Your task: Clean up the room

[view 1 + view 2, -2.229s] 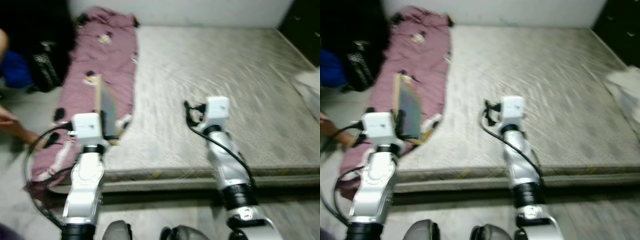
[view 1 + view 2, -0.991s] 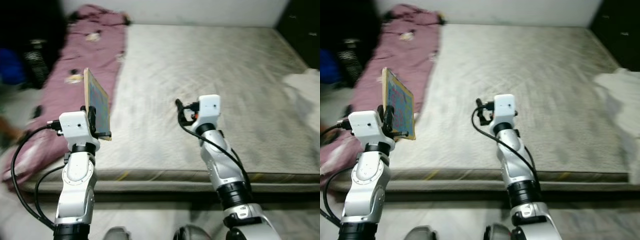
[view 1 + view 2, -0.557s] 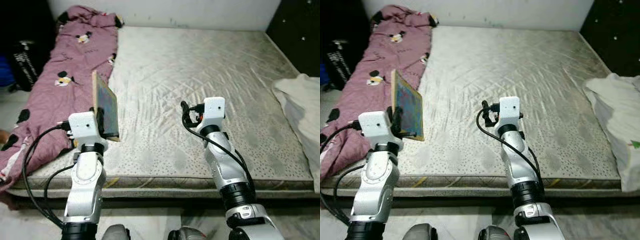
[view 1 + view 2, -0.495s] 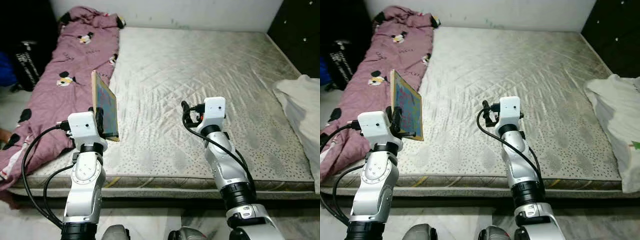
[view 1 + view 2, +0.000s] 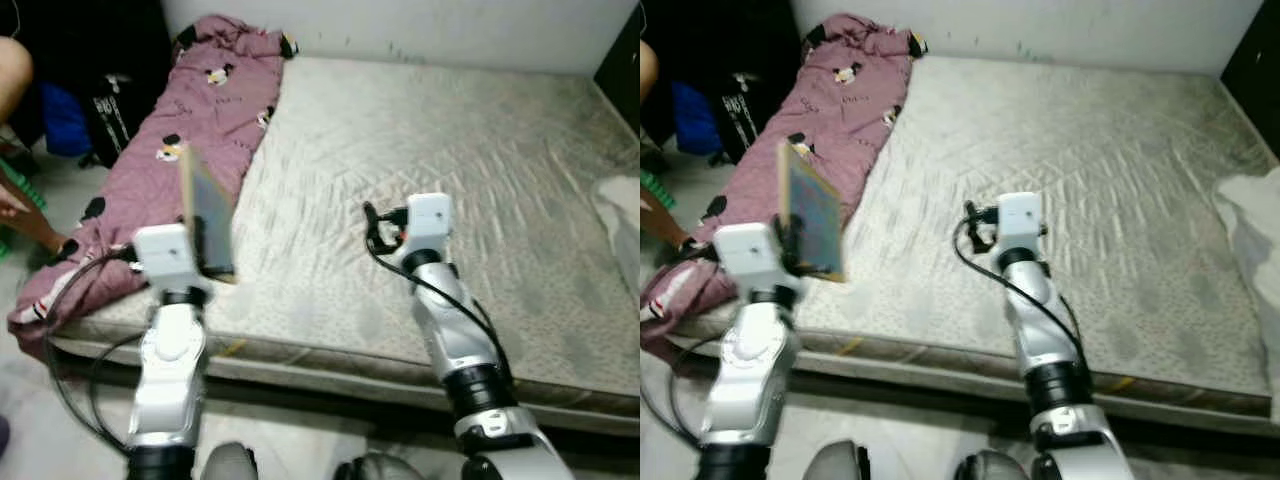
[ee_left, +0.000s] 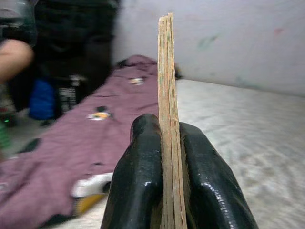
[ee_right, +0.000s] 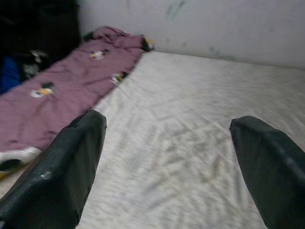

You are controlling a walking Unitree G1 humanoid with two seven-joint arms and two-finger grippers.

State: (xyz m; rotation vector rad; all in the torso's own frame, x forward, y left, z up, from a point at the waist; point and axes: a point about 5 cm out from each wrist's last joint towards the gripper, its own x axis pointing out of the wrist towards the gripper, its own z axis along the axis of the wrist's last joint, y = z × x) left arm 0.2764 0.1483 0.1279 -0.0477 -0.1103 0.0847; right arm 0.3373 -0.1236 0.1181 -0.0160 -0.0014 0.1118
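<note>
My left gripper (image 6: 166, 130) is shut on the lower edge of a thin flat board (image 6: 167, 95), which it holds upright. From the head, the board (image 5: 810, 222) shows a colourful face and hangs over the mattress's (image 5: 420, 170) front left corner. Just beyond it, a purple cartoon-print blanket (image 5: 190, 130) lies along the mattress's left side. My right gripper (image 7: 167, 157) is open, its fingers (image 7: 66, 162) wide apart with nothing between them. It hovers over the middle of the mattress, where the right gripper (image 5: 372, 228) sits at the front.
A person sits at the far left, with a hand (image 5: 18, 215) near the blanket's end. A black bag (image 5: 115, 105) and a blue item (image 5: 62, 120) stand on the floor beside them. A white cloth (image 5: 622, 205) lies at the mattress's right edge. A wall (image 5: 1040, 20) runs behind.
The head camera has swung left, bringing more of the person and the bag into view. Both arms keep their pose, and the board stays in the left gripper.
</note>
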